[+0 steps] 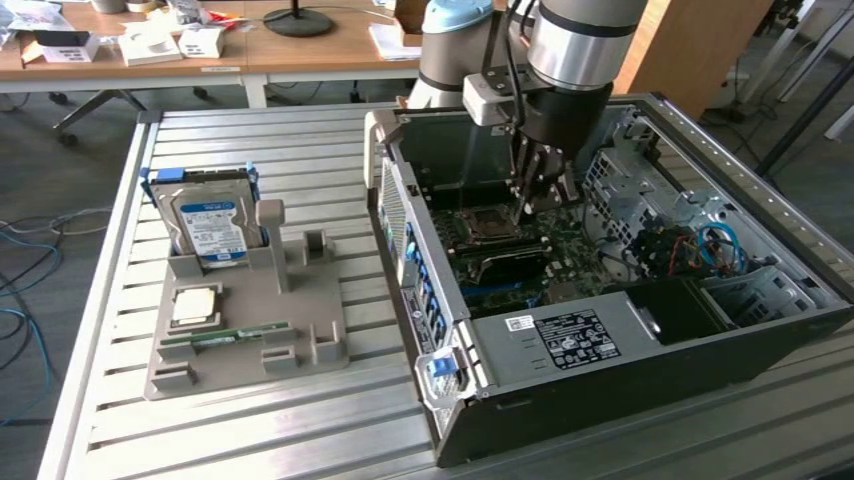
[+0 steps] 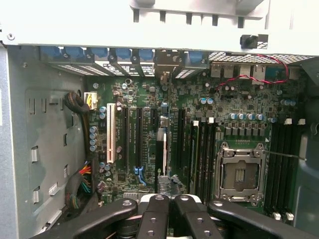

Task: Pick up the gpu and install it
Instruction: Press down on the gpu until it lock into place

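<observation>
The gpu (image 2: 163, 152) is inside the computer case (image 1: 400, 215). In the exterior view the arm (image 1: 567, 50) stands near-vertical, with its gripper (image 1: 545, 195) down at the green motherboard (image 1: 534, 250). In the wrist view the black fingers (image 2: 154, 219) are closed together. The card stands edge-on just past their tips, thin and dark with a pale strip, among long black slots (image 2: 133, 137). The fingers do not pinch it.

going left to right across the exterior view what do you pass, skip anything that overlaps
hard drive → gray upright post → cpu socket → gripper → blue cables
</observation>
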Tool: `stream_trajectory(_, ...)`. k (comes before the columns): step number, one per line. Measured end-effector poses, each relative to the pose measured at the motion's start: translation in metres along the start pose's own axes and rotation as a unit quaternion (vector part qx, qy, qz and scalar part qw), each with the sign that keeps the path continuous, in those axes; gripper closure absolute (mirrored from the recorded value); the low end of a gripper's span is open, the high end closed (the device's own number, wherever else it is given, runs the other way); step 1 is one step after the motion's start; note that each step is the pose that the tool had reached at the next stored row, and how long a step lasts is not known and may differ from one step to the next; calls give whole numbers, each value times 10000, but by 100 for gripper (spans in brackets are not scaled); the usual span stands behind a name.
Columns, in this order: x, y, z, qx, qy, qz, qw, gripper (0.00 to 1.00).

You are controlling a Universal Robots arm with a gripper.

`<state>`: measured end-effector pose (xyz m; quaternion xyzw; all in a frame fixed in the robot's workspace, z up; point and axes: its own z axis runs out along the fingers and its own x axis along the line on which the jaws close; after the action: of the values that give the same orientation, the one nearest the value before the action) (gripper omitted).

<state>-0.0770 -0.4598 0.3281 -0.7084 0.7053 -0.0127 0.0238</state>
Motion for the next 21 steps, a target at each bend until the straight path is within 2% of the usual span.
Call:
stream_trajectory(9,0,0,7,0,0,0,10000,89)
stream_trajectory(21,3,11,173,0,1,0,10000,89)
